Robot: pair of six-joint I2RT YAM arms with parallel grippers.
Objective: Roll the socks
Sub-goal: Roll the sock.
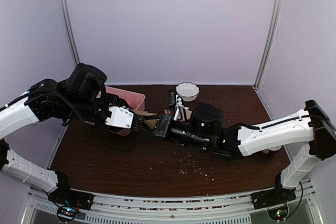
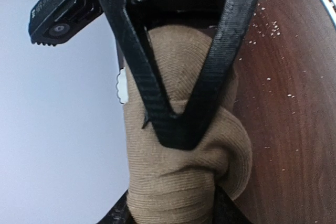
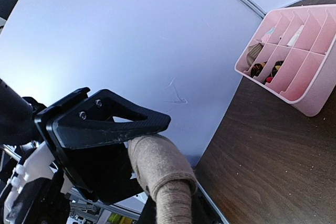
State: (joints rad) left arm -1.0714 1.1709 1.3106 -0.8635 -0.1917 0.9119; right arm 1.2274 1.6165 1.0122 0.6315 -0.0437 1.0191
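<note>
Left pincer (image 2: 176, 179), right pincer (image 3: 157, 171), one sock (image 2: 231, 145)

Probably a robot lab booth: plain pale panels (image 1: 168, 24) in metal framing (image 1: 270, 30) enclose a dark table (image 1: 131, 161).

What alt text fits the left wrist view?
A bunched tan sock fills the centre, held from above by the right hand, whose black V-shaped finger crosses it. Fingers of the left hand just show at the bottom edge, flanking the sock. Crumb-speckled brown table right, pale wall left.
</note>
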